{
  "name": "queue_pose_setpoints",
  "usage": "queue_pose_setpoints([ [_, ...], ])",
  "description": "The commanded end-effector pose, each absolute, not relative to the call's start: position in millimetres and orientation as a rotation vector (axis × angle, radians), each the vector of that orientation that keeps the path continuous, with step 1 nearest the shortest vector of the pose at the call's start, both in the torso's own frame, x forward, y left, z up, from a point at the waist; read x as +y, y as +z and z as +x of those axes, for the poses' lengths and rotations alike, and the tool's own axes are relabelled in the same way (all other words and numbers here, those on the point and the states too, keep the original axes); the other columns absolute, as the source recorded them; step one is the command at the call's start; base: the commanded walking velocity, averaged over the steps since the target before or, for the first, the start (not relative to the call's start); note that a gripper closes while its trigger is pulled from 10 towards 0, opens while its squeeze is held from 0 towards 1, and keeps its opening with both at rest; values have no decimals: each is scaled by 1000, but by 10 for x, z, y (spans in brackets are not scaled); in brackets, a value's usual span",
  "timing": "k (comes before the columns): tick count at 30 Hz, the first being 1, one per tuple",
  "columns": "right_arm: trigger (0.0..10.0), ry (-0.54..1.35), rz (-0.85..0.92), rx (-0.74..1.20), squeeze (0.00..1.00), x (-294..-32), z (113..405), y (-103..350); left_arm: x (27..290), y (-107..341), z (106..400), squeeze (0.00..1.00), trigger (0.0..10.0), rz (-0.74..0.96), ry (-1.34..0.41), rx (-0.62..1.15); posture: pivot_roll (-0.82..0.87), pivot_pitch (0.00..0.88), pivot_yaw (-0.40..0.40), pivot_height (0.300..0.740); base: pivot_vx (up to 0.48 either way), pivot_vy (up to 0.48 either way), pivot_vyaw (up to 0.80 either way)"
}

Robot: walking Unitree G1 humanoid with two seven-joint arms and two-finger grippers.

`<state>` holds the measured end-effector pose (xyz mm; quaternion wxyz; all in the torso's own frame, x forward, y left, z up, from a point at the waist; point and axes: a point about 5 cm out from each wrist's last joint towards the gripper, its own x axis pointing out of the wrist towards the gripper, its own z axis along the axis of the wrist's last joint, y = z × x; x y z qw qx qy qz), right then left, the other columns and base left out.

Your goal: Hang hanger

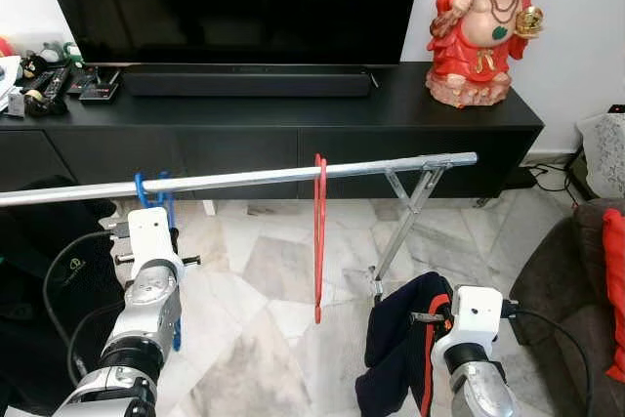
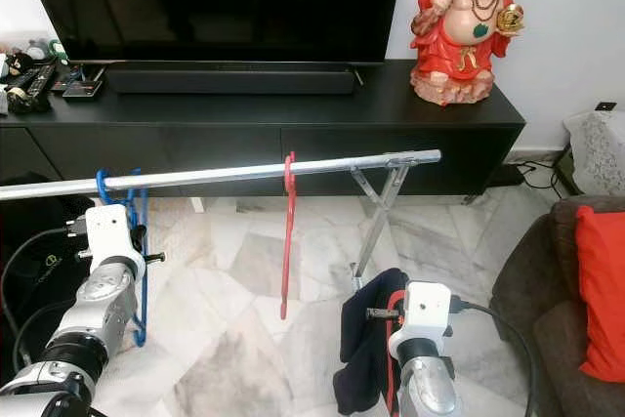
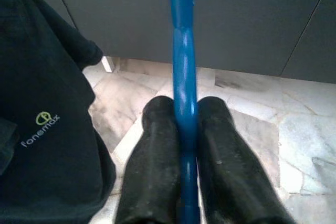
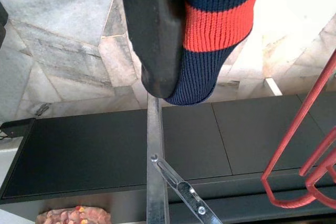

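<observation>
At left of frame, the left gripper (image 3: 185, 156) clamps the blue hanger (image 1: 156, 192) upright, hook on the rail (image 1: 244, 179) (right gripper (image 4: 173, 40) holds a sweater (image 1: 405, 339)).

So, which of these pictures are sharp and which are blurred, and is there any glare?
Left eye view: evenly lit and sharp; the rail and red hanger are crisp, the marble floor only softly shiny. Left wrist view: fairly sharp; the blue hanger between the left gripper fingers is clear. Right wrist view: the striped garment is fairly sharp, with pale washed-out floor beside it.
</observation>
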<state>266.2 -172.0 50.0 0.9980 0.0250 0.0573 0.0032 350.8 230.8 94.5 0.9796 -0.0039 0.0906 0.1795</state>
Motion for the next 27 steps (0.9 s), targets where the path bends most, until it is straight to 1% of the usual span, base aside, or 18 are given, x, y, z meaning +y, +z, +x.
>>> queue_pose_setpoints([
  [1,10000,6,49,105,0,-1724,2650,512,2343,936,3504,0,0,14,376,194,-59,105,-15,721,0,0,0],
  [10,10000,8,49,108,0,-1724,2644,504,2306,971,3508,0,0,45,327,154,-58,104,-15,721,0,0,0],
  [13,10000,9,50,108,0,-1720,2642,502,2271,1011,3504,0,0,32,271,103,-59,104,-14,721,0,0,0],
  [18,10000,7,50,111,0,-1725,2634,493,2218,1087,3467,0,0,72,170,17,-57,103,-13,721,0,0,0],
  [23,10000,6,49,115,0,-1732,2624,484,2204,1113,3350,0,0,117,72,-40,-53,99,-11,721,0,0,0],
  [27,10000,6,49,116,0,-1737,2614,478,2219,1005,3177,0,0,146,28,-30,-53,94,-9,721,0,0,0],
])
